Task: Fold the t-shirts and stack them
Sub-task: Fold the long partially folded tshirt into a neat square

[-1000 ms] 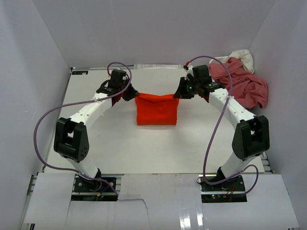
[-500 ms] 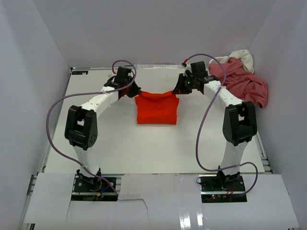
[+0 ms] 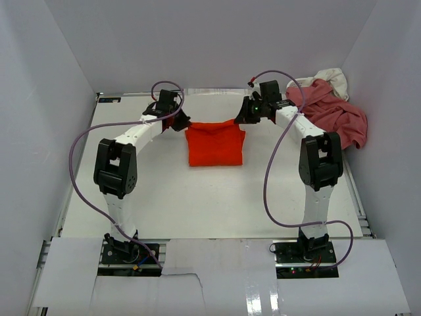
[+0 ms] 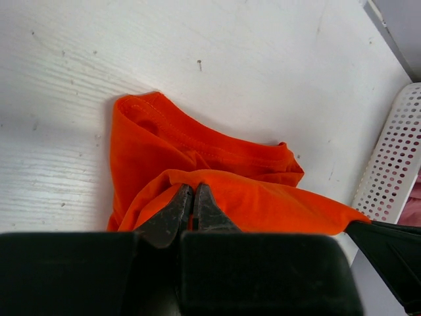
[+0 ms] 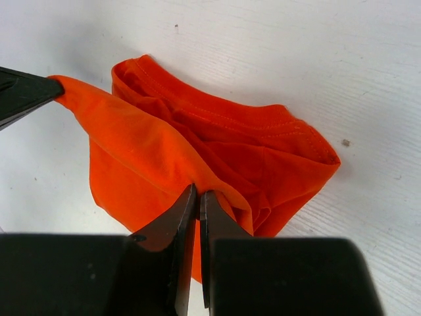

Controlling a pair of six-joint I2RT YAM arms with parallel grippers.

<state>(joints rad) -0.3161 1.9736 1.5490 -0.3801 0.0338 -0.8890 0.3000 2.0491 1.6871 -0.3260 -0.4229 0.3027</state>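
Note:
The orange-red t-shirt [image 3: 214, 145] lies folded in the middle of the table, its far edge lifted between the two grippers. My left gripper [image 3: 183, 125] is shut on its far left corner, seen in the left wrist view [image 4: 193, 189] with orange cloth [image 4: 197, 148] bunched past the tips. My right gripper [image 3: 239, 121] is shut on the far right corner, seen in the right wrist view [image 5: 198, 194] over the cloth [image 5: 217, 141]. A rose-pink shirt [image 3: 332, 115] and a cream-white one [image 3: 332, 77] lie heaped at the back right.
White walls close in the table [image 3: 131, 191] on three sides. A white perforated basket [image 4: 393, 164] shows at the right edge of the left wrist view. The right gripper's black tip [image 4: 388, 243] shows there too, holding the cloth's other corner.
Both grippers have carried the shirt's far edge farther back, and both arms have stretched out. The shirt has slid slightly away from the arm bases.

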